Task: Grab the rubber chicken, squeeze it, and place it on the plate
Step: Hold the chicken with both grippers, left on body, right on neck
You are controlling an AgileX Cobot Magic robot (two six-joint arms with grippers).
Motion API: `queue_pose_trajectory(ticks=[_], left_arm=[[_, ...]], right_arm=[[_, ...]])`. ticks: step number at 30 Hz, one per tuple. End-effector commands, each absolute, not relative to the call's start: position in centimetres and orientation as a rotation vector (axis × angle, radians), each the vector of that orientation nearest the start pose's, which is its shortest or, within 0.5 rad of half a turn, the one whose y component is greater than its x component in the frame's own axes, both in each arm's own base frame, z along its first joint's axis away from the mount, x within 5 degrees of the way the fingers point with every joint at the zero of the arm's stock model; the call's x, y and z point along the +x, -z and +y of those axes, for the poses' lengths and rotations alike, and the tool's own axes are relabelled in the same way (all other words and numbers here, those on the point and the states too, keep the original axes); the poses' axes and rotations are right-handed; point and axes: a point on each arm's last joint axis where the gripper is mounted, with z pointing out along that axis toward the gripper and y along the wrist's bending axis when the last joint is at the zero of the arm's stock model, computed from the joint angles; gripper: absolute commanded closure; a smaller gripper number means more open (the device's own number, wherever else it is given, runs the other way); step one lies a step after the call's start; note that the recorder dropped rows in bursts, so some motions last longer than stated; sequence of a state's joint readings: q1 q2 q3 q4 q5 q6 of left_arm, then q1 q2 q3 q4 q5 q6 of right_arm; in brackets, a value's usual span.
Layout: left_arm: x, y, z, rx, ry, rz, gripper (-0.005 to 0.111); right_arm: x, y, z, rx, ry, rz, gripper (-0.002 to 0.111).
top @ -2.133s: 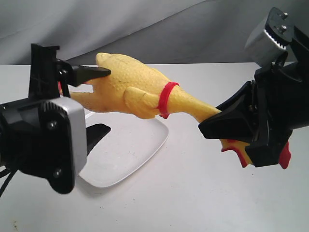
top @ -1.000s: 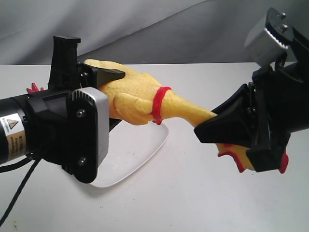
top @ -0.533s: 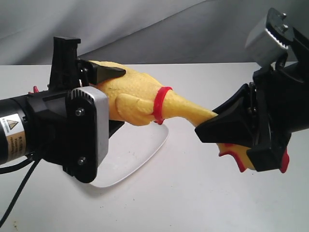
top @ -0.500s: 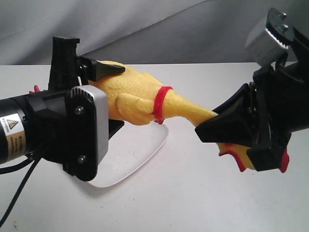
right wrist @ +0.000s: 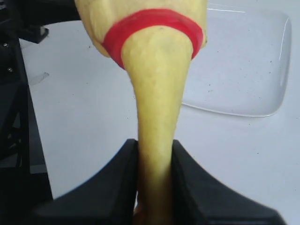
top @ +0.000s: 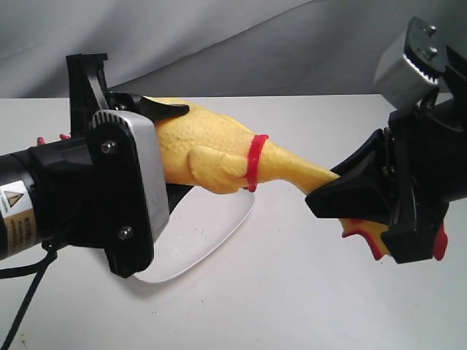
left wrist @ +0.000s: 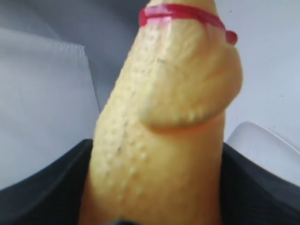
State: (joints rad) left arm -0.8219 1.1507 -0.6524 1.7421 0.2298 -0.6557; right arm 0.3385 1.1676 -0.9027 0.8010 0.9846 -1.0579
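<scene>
The rubber chicken (top: 211,149) hangs in the air between the two arms, stretched out nearly level, its body over the far part of the plate (top: 211,233) and not touching it; the plate lies flat on the white desk (top: 306,292), partly hidden behind the left arm. The left pincer (top: 181,149) is closing on the chicken's thick body, one dark finger (top: 164,109) above it and one below; in the left wrist view the yellow, pimpled body (left wrist: 159,140) fills the gap between the black fingers (left wrist: 47,187), with a corner of the plate (left wrist: 262,145) beyond. The right pincer (top: 328,197) is squeezed narrow on the thin neck, past the red neck band (top: 253,162); the right wrist view shows both fingers (right wrist: 112,187) pressing the neck (right wrist: 157,140), the plate (right wrist: 239,70) behind; the red comb and wattle (top: 365,237) stick out under that pincer.
</scene>
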Motion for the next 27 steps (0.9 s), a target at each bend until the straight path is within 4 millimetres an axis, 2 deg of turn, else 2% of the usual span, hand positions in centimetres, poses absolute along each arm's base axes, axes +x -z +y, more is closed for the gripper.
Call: queue_pose_trajectory(ticks=[1,5,10,15,17,19,20,24,25,27], left_arm=[[15.7,-28.7,-18.3,1.577,-0.231,1.141,0.107],[16.2,-28.7,-17.9,1.527,-0.298,1.194,0.107],[16.9,-28.5,-16.8,1.397,-0.356,1.368,0.107],[16.9,-28.6,-16.8,1.403,-0.368,1.355,0.107],[16.9,-28.6,-16.9,1.405,-0.365,1.354,0.102],[16.9,-28.6,-16.9,1.410,-0.355,1.350,0.090],[16.8,-28.6,-17.0,1.414,-0.345,1.348,0.080],[16.7,-28.5,-17.2,1.432,-0.321,1.329,0.021],[16.7,-28.5,-17.2,1.425,-0.323,1.338,0.011],[16.9,-28.5,-16.9,1.397,-0.345,1.370,0.004]], right_arm=[[18.8,-32.1,12.5,-1.163,-0.743,2.043,0.108],[18.7,-32.1,12.5,-1.152,-0.752,2.053,0.108],[18.7,-32.0,12.5,-1.159,-0.759,2.056,0.108],[18.7,-32.0,12.5,-1.159,-0.759,2.056,0.108],[18.7,-32.0,12.5,-1.159,-0.759,2.056,0.108],[18.7,-32.0,12.5,-1.159,-0.759,2.056,0.108],[18.7,-32.0,12.5,-1.159,-0.759,2.056,0.108],[18.7,-32.0,12.5,-1.159,-0.759,2.056,0.108],[18.7,-32.0,12.5,-1.159,-0.759,2.056,0.108],[18.7,-32.0,12.5,-1.159,-0.759,2.056,0.108]])
